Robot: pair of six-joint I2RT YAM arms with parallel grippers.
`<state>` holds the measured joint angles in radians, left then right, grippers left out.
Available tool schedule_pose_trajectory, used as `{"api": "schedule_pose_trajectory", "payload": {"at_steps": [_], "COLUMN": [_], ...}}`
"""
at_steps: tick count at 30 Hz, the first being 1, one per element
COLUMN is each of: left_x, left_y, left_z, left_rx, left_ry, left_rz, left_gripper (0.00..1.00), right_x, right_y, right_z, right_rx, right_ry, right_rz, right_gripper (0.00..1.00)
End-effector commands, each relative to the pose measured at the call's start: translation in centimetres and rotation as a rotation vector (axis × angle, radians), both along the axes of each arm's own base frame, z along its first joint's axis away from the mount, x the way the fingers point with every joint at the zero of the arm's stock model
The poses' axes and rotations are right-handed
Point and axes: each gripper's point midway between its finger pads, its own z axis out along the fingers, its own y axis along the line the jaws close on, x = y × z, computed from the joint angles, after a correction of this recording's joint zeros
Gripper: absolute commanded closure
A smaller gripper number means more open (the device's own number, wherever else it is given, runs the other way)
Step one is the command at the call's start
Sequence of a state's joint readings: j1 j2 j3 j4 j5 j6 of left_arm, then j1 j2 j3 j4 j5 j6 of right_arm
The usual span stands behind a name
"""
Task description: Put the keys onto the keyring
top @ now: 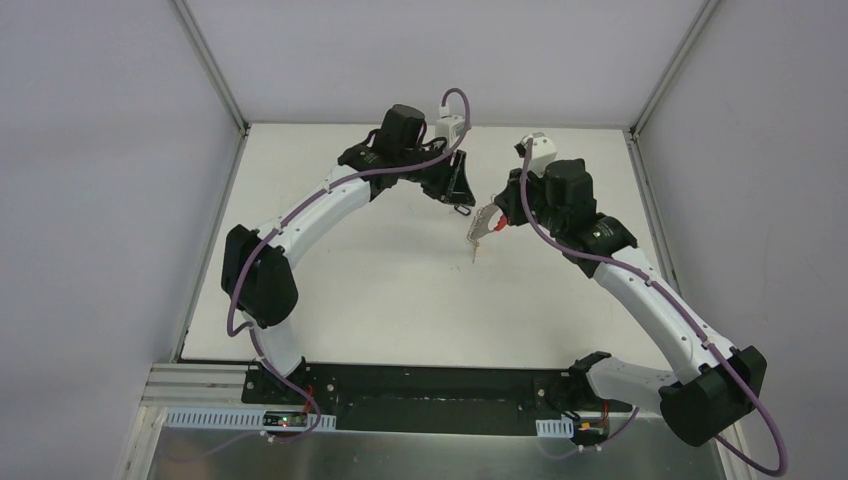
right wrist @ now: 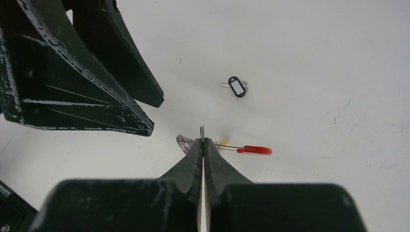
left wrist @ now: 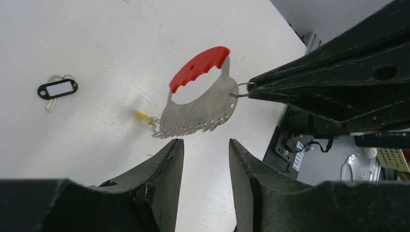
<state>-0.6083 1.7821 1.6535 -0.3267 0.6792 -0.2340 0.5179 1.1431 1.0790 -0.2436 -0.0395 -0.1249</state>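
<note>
Evidently my right pincer (right wrist: 202, 141) pinches shut on an end ring of the keys (left wrist: 198, 108), dangling them off the surface (left wrist: 96, 38) so my half-open, empty left pincer (left wrist: 205, 145) faces them squarely, while the keyring (left wrist: 58, 89) lies well apart below, perhaps with one key on it.

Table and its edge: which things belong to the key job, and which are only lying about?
Job: keys, held by right gripper; keyring; left gripper, open.
Lying about: silvery metal object and black cable, both off the table.
</note>
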Motion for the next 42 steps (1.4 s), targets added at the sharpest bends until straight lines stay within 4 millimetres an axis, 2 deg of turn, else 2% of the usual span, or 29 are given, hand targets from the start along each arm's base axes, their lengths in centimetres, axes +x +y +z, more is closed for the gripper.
{"api": "schedule_pose_trajectory", "payload": {"at_steps": [1, 10, 17, 22, 26, 31, 42], "left_x": [-1.1, -2.7, -4.5, -6.3, -7.3, -7.9, -7.7], "left_y": [-1.6, -1.6, -1.3, -0.9, -0.3, 0.1, 0.5], "left_z": [3.4, 4.3, 4.6, 4.6, 4.5, 4.3, 4.4], "left_rx": [-0.086, -0.115, -0.143, -0.176, -0.185, -0.193, -0.207], "left_ry": [-0.084, -0.116, -0.132, -0.125, -0.147, -0.162, -0.177], "left_rz": [-0.117, -0.213, -0.311, -0.387, -0.414, -0.420, -0.389], "left_gripper": [0.61, 0.69, 0.69, 0.69, 0.66, 0.63, 0.64], "right_x": [-0.7, -2.4, -3.7, -3.9, -4.2, -4.8, -5.9], "right_y": [1.7, 3.6, 4.2, 4.1, 4.1, 4.5, 4.5], "right_z": [3.0, 2.4, 2.3, 2.3, 2.4, 2.7, 3.0], "right_rx": [0.078, 0.121, 0.189, 0.238, 0.283, 0.340, 0.417], "right_ry": [-0.071, -0.041, -0.016, 0.007, 0.026, 0.051, 0.067], "right_rz": [0.093, 0.250, 0.375, 0.422, 0.467, 0.539, 0.645], "right_gripper": [1.00, 1.00, 1.00, 1.00, 1.00, 1.00, 1.00]}}
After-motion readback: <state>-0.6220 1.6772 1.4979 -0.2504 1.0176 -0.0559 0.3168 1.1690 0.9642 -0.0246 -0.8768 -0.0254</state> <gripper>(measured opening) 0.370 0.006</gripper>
